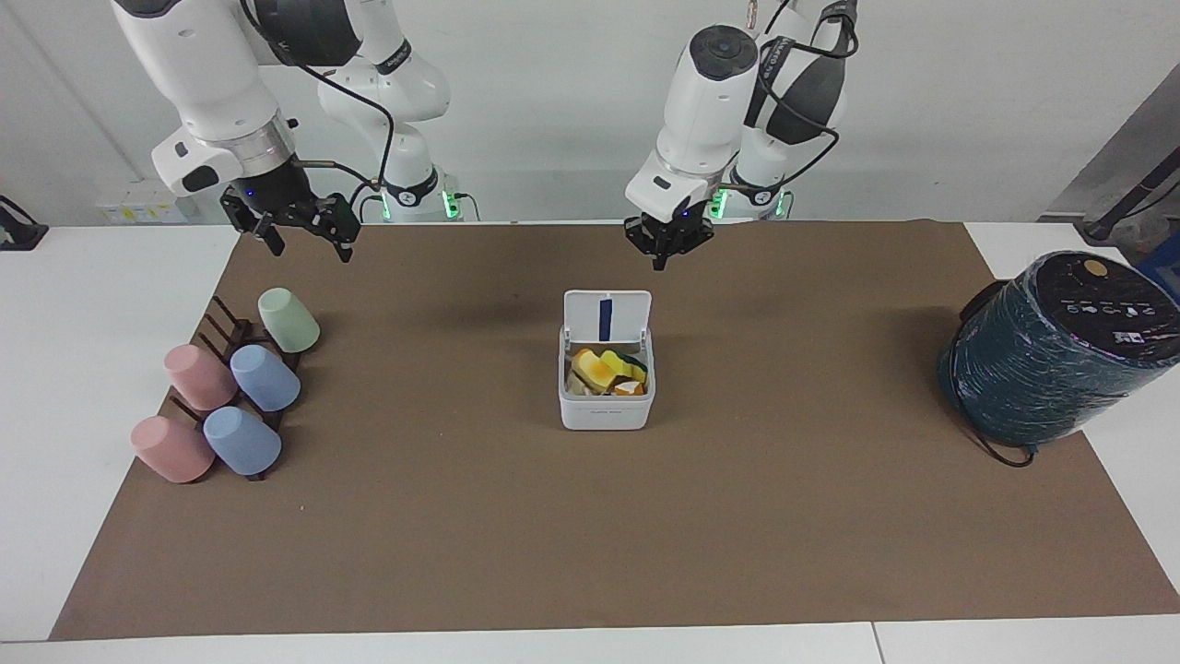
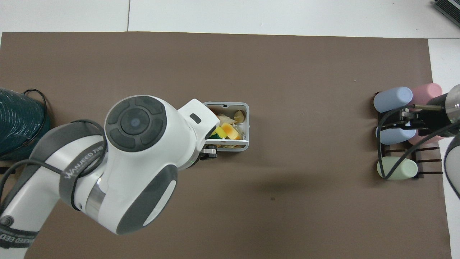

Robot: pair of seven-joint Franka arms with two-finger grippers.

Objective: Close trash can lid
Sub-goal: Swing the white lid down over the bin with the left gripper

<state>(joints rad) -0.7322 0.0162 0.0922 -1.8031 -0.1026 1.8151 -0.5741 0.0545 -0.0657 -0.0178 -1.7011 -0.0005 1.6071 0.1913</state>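
Observation:
The trash can (image 1: 606, 409) is a small white box in the middle of the brown mat, filled with yellow and orange scraps. Its lid (image 1: 607, 315) stands upright on the edge nearer the robots, blue strip facing outward. In the overhead view the trash can (image 2: 240, 124) is partly covered by the left arm, and the lid (image 2: 230, 142) shows edge-on. My left gripper (image 1: 666, 249) hangs over the mat just by the lid, higher than its top edge and apart from it; it also shows in the overhead view (image 2: 209, 153). My right gripper (image 1: 304, 242) is open and waits above the cup rack's end of the mat.
A dark rack with several pastel cups (image 1: 230, 397) lies at the right arm's end; it also shows in the overhead view (image 2: 395, 129). A large dark teal wrapped cylinder (image 1: 1051, 360) stands at the left arm's end of the mat (image 1: 590, 535).

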